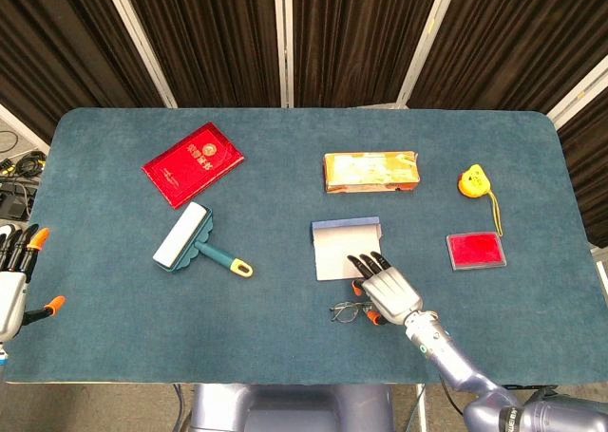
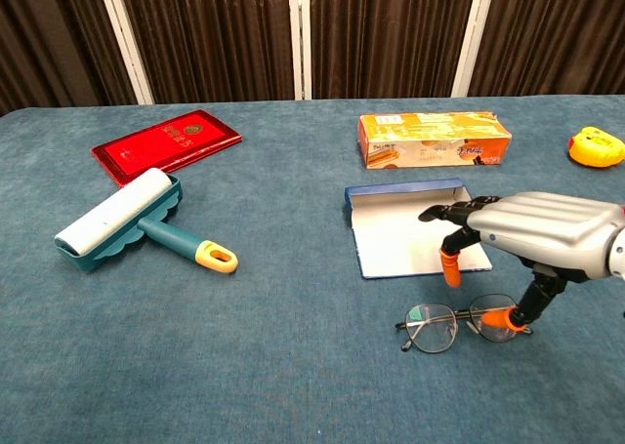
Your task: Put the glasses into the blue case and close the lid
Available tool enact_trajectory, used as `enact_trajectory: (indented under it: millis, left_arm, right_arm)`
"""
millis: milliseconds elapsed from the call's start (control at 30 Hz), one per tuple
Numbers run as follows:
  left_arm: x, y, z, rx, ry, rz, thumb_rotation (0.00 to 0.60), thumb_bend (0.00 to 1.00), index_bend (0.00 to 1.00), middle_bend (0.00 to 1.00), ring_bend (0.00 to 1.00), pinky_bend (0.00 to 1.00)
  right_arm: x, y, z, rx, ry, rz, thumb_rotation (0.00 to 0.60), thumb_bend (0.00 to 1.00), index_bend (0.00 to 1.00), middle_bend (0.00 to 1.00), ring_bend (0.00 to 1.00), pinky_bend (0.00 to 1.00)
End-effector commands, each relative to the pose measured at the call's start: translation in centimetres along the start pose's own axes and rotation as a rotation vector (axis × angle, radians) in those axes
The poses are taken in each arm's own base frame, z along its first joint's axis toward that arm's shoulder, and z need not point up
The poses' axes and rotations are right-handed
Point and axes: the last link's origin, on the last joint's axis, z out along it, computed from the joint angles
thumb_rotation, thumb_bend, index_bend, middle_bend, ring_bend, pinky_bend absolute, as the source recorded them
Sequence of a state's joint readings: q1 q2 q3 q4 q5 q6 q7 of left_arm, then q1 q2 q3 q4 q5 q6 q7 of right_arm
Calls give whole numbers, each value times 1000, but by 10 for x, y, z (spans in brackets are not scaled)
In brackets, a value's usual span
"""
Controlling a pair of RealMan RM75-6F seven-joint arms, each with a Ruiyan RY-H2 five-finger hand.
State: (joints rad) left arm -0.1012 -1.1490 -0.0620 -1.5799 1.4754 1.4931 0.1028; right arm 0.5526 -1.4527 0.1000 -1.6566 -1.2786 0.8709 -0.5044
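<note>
The thin-framed glasses (image 2: 451, 324) lie on the blue cloth just in front of the open blue case (image 2: 410, 231), whose white lid lies flat toward me. In the head view the glasses (image 1: 348, 310) are partly covered by my right hand (image 1: 385, 290). That right hand (image 2: 522, 239) hovers over the right lens and the case's near edge, fingers spread and pointing down, with nothing held. One orange fingertip (image 2: 507, 318) is at the right lens. My left hand (image 1: 16, 278) stays at the table's far left edge, fingers apart and empty.
A teal lint roller (image 1: 197, 243) and a red booklet (image 1: 193, 164) lie on the left half. An orange box (image 1: 370, 171) sits behind the case. A yellow tape measure (image 1: 474, 180) and a red pad (image 1: 476, 251) are on the right.
</note>
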Motion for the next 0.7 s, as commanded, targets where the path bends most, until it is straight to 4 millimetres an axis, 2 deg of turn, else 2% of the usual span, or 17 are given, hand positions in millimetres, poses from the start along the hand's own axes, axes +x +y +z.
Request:
enact_trajectory:
  millis: [33, 200, 700]
  left_arm:
    - [0, 0, 0, -1, -1, 0, 600, 0, 0, 0, 0, 0]
    - [-1, 0, 2, 0, -10, -3, 600, 0, 0, 0, 0, 0]
    - [0, 0, 1, -1, -14, -8, 600, 0, 0, 0, 0, 0]
  right_arm:
    - [-1, -4, 4, -4, -8, -6, 600, 196, 459, 0, 0, 0]
    - [-6, -9, 5, -20, -38, -19, 600, 197, 492, 0, 0, 0]
    - [-13, -15, 8, -42, -76, -30, 600, 258, 507, 0, 0, 0]
